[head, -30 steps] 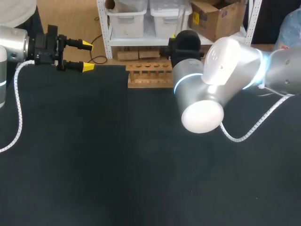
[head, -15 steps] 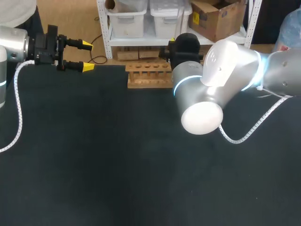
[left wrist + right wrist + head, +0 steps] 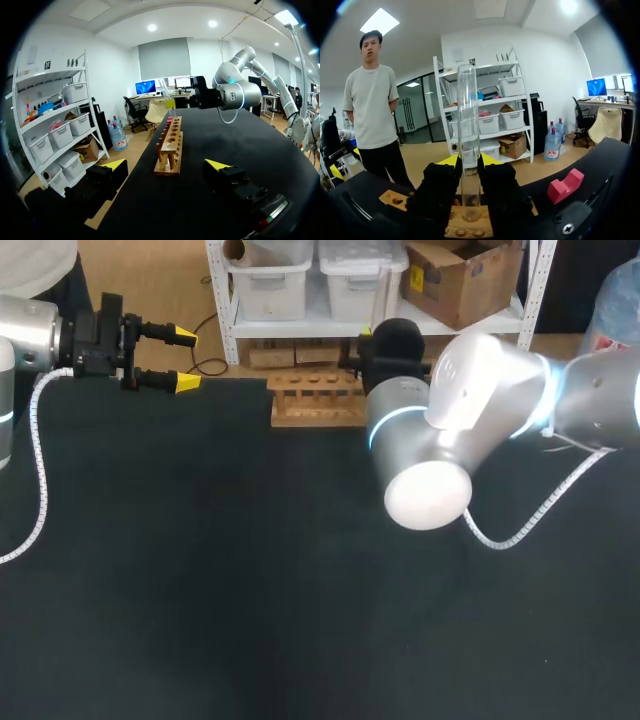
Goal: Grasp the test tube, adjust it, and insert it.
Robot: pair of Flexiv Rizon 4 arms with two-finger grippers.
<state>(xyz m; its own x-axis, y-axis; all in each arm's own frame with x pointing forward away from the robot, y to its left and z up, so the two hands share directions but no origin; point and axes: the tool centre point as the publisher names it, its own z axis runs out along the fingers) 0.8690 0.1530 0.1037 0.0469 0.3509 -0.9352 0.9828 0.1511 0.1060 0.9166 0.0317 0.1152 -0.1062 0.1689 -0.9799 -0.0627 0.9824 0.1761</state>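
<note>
A clear test tube [image 3: 468,145] stands upright between the yellow-tipped fingers of my right gripper [image 3: 469,160], which is shut on it. Its rounded bottom hangs just over the wooden rack [image 3: 470,227]; whether it is inside a hole I cannot tell. In the head view the rack [image 3: 318,398] lies at the table's far edge, and my right arm's wrist [image 3: 398,340] hides only part of that gripper. The left wrist view shows the tube [image 3: 164,90] above the rack's [image 3: 170,145] far end. My left gripper [image 3: 185,360] stands open at the far left, empty.
A pink-red block [image 3: 565,186] lies on the black table beside the rack's end. My right arm's bulky elbow [image 3: 430,490] hangs over the table's middle right, with a white coiled cable [image 3: 520,520] trailing from it. The black tabletop [image 3: 250,590] stretches in front.
My right arm has shifted slightly at the rack's right end, still holding the tube. The left arm has not moved.
</note>
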